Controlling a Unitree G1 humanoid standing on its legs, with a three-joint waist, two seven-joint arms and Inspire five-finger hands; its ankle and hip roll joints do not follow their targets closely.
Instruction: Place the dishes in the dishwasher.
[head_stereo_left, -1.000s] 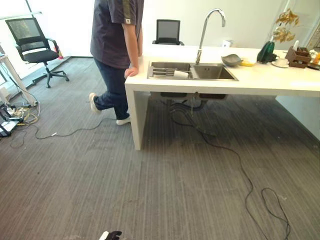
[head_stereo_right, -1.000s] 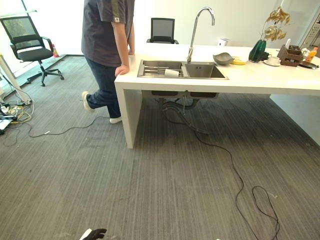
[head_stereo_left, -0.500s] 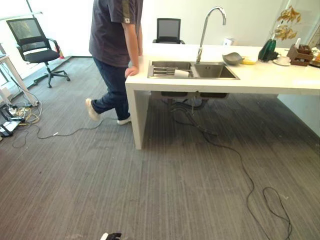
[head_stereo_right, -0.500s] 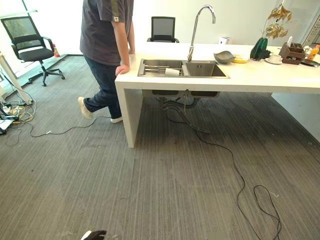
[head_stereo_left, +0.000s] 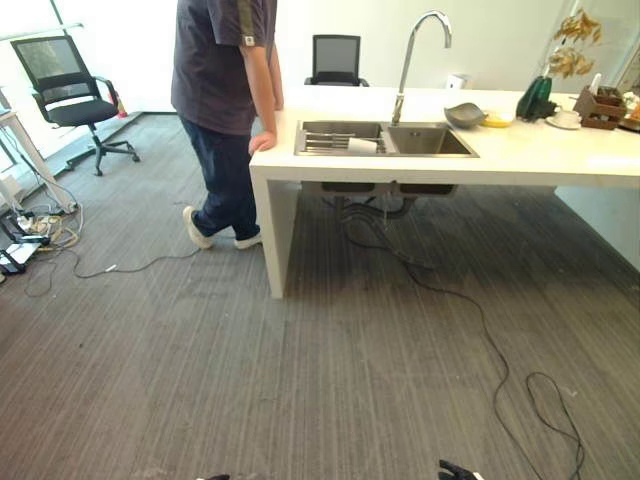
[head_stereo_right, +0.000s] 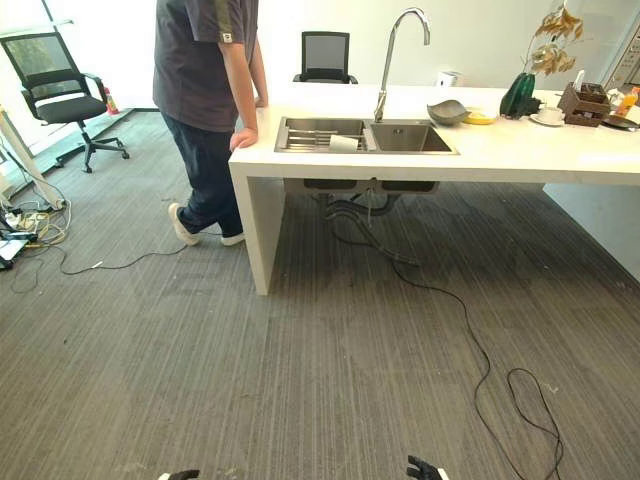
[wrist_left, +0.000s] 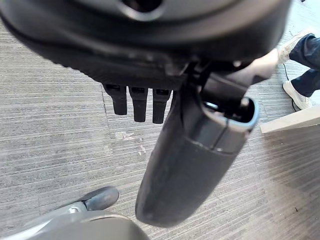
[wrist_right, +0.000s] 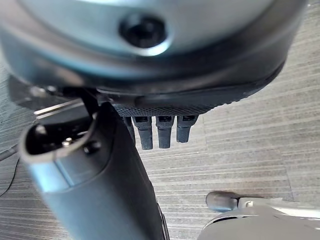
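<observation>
Both your left hand (wrist_left: 137, 102) and right hand (wrist_right: 160, 131) hang loose and empty; the dishes (head_stereo_left: 464, 117) sit far off on the counter (head_stereo_left: 560, 150). Walking there, you may trip on the floor cable (head_stereo_left: 480, 330) or bump the person (head_stereo_left: 225, 90).

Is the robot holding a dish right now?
No, both the left hand and right hand hang with straight, empty fingers above the carpet.

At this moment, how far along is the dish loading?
Nothing looks done. The grey bowl and cup sit on the counter, across the floor. The left robot hand and right robot hand hang open, holding nothing. Approach, pickup and loading all remain; I see no dishwasher.
</observation>
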